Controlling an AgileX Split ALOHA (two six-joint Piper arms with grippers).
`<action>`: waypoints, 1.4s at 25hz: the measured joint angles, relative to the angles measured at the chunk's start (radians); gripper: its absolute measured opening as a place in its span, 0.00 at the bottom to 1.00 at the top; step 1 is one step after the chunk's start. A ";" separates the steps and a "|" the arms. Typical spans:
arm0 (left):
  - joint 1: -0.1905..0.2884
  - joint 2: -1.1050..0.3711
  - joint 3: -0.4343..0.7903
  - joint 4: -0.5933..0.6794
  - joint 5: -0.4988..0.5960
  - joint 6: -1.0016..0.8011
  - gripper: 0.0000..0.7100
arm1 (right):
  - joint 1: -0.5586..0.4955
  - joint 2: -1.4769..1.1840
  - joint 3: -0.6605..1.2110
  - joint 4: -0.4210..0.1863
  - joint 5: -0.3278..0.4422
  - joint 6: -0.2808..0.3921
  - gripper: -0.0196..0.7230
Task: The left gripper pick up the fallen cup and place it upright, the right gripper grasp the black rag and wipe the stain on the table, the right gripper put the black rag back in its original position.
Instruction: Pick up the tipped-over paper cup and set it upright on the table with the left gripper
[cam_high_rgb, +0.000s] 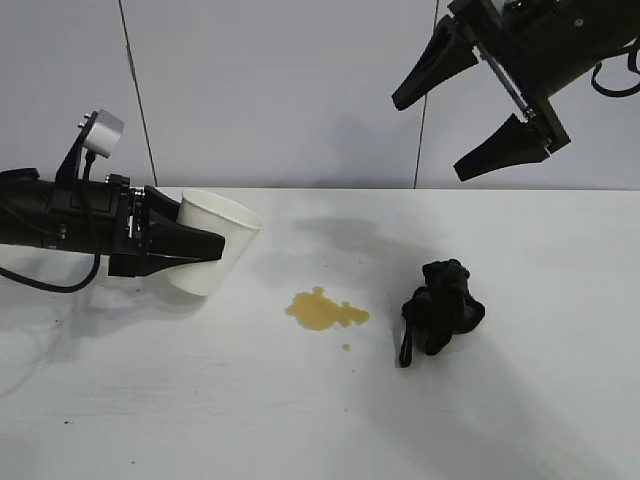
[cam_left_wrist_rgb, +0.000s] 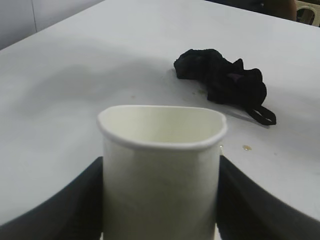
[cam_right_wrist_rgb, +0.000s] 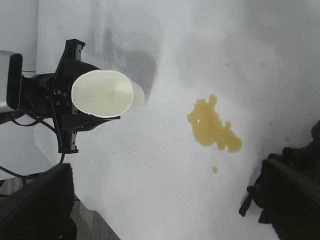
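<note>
Left pincer: the left pincer (cam_high_rgb: 205, 245) comes in from the side, low over the table (cam_high_rgb: 150, 400). Its two black fingers (cam_left_wrist_rgb: 65, 210) are partly open and squeeze the white paper cup (cam_high_rgb: 215, 250) between them, one on each side.

Cup: the cup sits in the left pincer's grip. Its mouth faces up and a little toward the right pincer's side, so it leans a bit. The rim (cam_left_wrist_rgb: 162, 125) is pressed into a flat oval shape. I cannot tell if the bottom of the cup touches the table.

Right pincer: the right pincer (cam_high_rgb: 470, 110) hangs high in the air, well above the table, pointing down and toward the left pincer. Its two pointed fingers (cam_high_rgb: 500, 150) are spread wide. It holds nothing.

Black rag: the black rag (cam_high_rgb: 440, 305) lies bunched up on the table, far below the right pincer. A thin black strap (cam_high_rgb: 405, 345) sticks out from it. There is a bit of purple (cam_high_rgb: 470, 310) in the folds. Nothing touches it.

Stain: the yellow-brown stain (cam_high_rgb: 325, 310) is a small puddle on the table, between the left pincer's cup and the rag. It is near the rag but does not touch it. One tiny drop (cam_high_rgb: 347, 347) sits just beside the puddle.

Table: the table is white and flat, with soft grey shadows from the arms.
</note>
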 joint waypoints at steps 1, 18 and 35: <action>0.000 0.000 0.000 0.000 0.000 -0.001 0.58 | 0.000 0.000 0.000 0.000 0.000 0.000 0.96; 0.000 0.000 0.001 0.000 0.000 0.015 0.58 | 0.000 0.000 0.000 0.000 0.000 0.005 0.96; 0.000 0.000 0.006 0.000 0.000 0.037 0.61 | 0.000 0.000 0.000 0.000 0.007 0.010 0.96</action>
